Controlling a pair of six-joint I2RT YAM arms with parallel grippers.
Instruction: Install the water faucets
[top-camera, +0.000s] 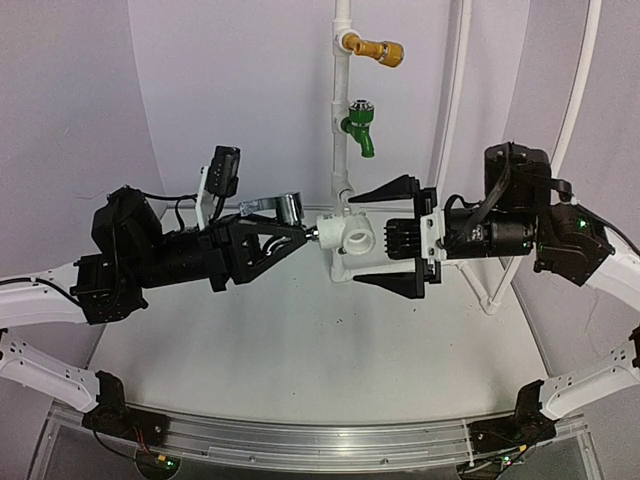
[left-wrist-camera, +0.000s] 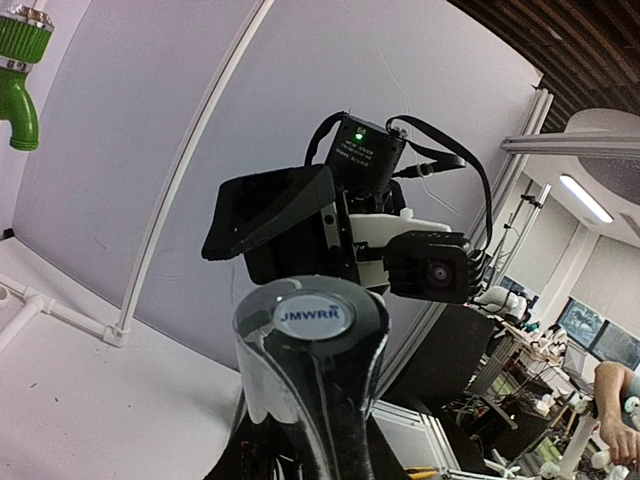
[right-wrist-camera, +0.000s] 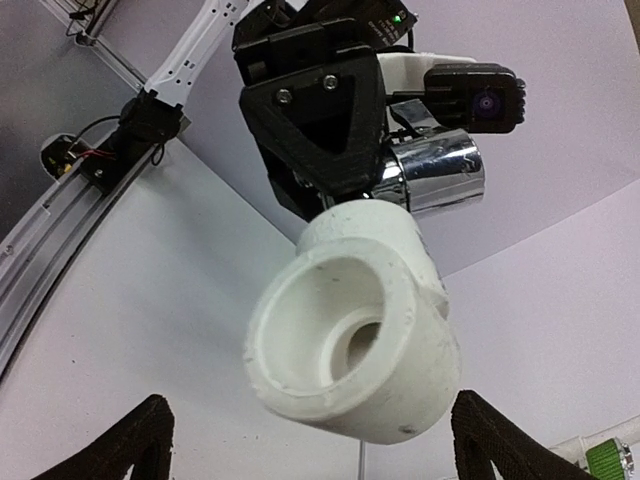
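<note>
Chrome tap (top-camera: 285, 207), likely slick, is clamped in left end effector (top-camera: 300, 232). Right end effector (top-camera: 385, 237) gapes wide around light-looking white fitting (top-camera: 348, 236); grip its barrel.

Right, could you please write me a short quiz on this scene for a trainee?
1. True or false: the right fingers stand open on either side of the short white plastic fitting with a round socket.
2. What grips the shiny silver metal tap with a lever handle? A) left fingers B) right fingers C) nothing
3. On the upright white pipe at the back, which sits lower, the green tap or the yellow-brass tap?
Key: 1 true; 2 A; 3 the green tap.
</note>
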